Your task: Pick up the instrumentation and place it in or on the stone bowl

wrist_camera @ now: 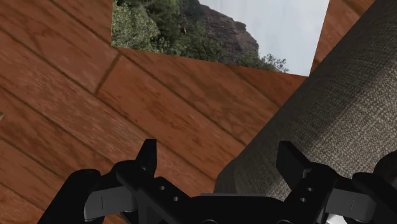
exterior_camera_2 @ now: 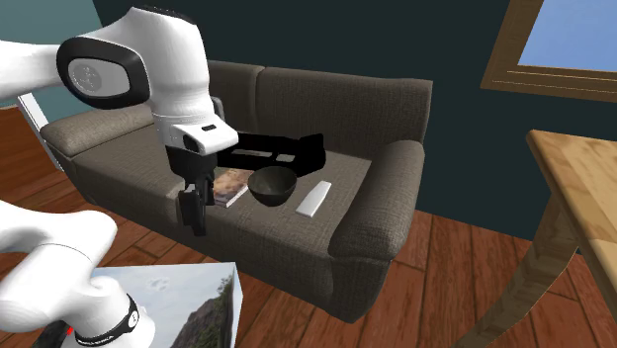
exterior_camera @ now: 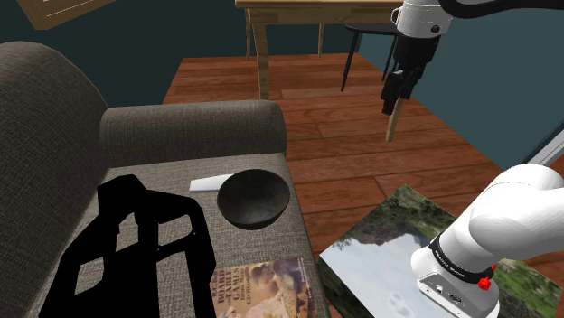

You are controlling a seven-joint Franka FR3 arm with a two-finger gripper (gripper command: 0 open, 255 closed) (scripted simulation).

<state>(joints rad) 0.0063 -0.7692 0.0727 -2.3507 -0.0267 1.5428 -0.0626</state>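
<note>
Gripper (wrist_camera: pixel 218 159): jaws released, fingers apart, nothing between them. It hangs over the wood floor (exterior_camera: pixel 361 135) in front of the sofa (exterior_camera_2: pixel 336 109), pointing down. The wrist view has floorboards and sofa fabric under it. Instrument (exterior_camera: pixel 212 183) is a flat white bar lying on the seat cushion, just beside the dark bowl (exterior_camera: pixel 255 199), on the armrest side. It is not held and is well apart from the gripper. Book (exterior_camera: pixel 262 287) lies on the bowl's other side, next to a black frame (exterior_camera: pixel 136 253). Stand (exterior_camera: pixel 380 244) carries a landscape print.
</note>
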